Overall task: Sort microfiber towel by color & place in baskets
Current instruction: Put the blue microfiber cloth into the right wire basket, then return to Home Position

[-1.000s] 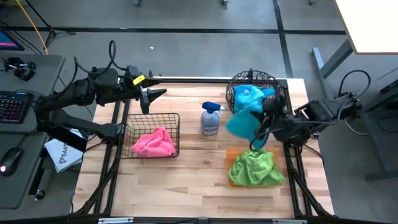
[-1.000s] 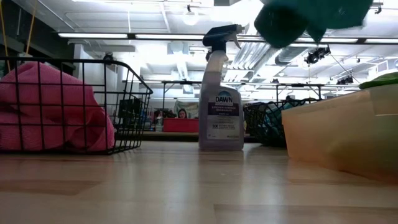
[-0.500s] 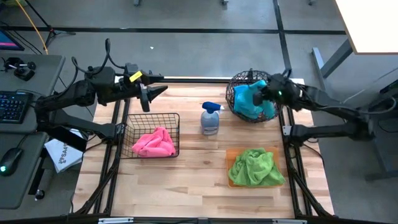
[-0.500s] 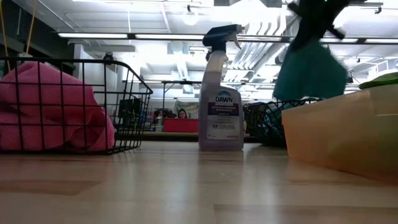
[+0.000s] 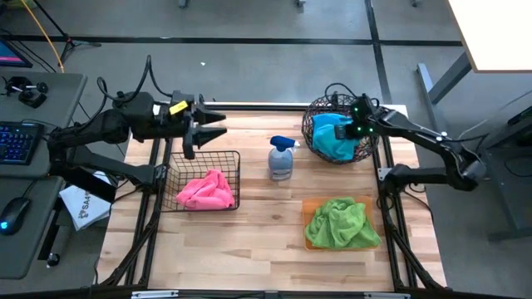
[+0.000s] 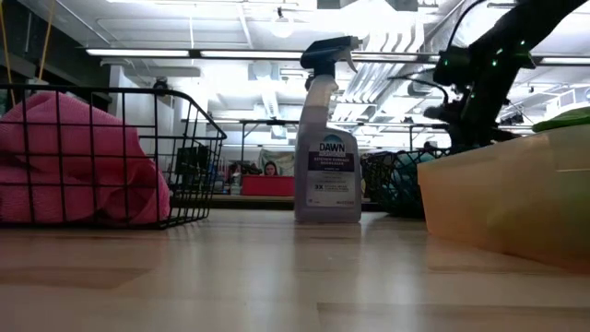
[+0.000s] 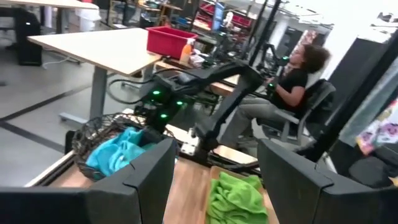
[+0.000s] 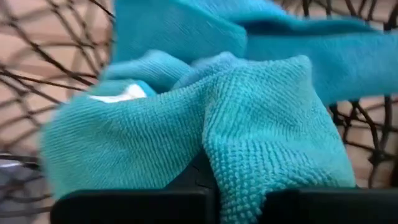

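Observation:
My right gripper (image 5: 352, 129) reaches down into the round dark woven-wire basket (image 5: 319, 108) at the table's far right, shut on a teal towel (image 5: 332, 139) that lies heaped in it. A pink towel (image 5: 205, 189) fills the square black wire basket (image 5: 204, 156) at the left. A green towel (image 5: 339, 223) lies in the flat orange tray (image 5: 309, 204) at the near right. My left gripper (image 7: 214, 180) hangs open in the air at the far left (image 5: 214, 124), past the black basket and touching nothing. My right gripper has a raised fold of the teal towel (image 8: 239, 186) pinched between its two fingers (image 8: 124, 208). It comes in from above, slanting from the table's right. The towel is slack and rests on the other teal cloth inside the round basket.
A Dawn spray bottle (image 5: 281, 158) stands upright between the black basket and the round basket. Bare wood lies along the near edge and in the middle. A black frame runs down both table sides. A person (image 7: 292, 81) sits in the room beyond the table.
My right gripper has carried the teal towel from above the orange tray toward the far edge and lowered it into the round basket. The towel hung free a second ago; now it lies bunched on the teal cloth in the basket.

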Robot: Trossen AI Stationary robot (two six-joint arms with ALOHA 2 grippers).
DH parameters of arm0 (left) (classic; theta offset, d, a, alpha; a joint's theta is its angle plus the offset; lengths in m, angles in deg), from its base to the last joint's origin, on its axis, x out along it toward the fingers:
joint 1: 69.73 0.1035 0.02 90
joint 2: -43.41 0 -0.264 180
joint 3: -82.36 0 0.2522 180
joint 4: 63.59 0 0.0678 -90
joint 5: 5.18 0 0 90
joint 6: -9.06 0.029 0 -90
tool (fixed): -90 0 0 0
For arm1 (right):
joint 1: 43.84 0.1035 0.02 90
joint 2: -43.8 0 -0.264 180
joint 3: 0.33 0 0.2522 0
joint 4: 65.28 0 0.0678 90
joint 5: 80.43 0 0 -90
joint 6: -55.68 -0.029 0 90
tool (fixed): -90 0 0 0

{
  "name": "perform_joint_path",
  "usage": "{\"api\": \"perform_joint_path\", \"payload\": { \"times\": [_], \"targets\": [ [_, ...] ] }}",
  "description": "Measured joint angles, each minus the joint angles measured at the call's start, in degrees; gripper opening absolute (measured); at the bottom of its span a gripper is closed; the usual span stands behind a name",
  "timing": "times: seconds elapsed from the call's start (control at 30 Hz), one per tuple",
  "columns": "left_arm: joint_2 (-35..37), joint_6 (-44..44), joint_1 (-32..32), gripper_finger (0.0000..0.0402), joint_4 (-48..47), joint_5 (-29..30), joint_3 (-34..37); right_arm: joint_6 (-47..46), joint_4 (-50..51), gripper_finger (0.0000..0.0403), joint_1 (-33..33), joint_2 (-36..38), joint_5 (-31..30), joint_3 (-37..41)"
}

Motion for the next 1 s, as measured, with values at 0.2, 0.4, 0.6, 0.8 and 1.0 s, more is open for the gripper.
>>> {"api": "perform_joint_path", "payload": {
  "times": [0.2,0.4,0.6,0.8,1.0],
  "targets": [
    [-0.02,0.04,-1.04,0.0216,-0.04,0.05,0.00,5.11,6.17,0.0083,-0.81,-1.94,0.97,-3.32],
    [0.82,2.52,-1.04,0.0216,-0.16,0.35,0.00,7.62,18.83,0.0198,-0.81,-1.57,0.45,-12.98],
    [2.26,4.98,-1.01,0.0216,-0.39,2.24,0.00,7.19,28.05,0.0265,-0.79,-1.54,-6.73,-24.59],
    [3.25,5.03,-0.99,0.0216,-0.40,2.56,0.00,5.74,27.82,0.0272,-1.05,-1.82,-2.47,-27.97],
    [3.51,7.63,-0.99,0.0216,-2.91,-1.55,1.39,5.33,23.10,0.0272,0.66,-1.63,1.09,-19.30]
  ]
}}
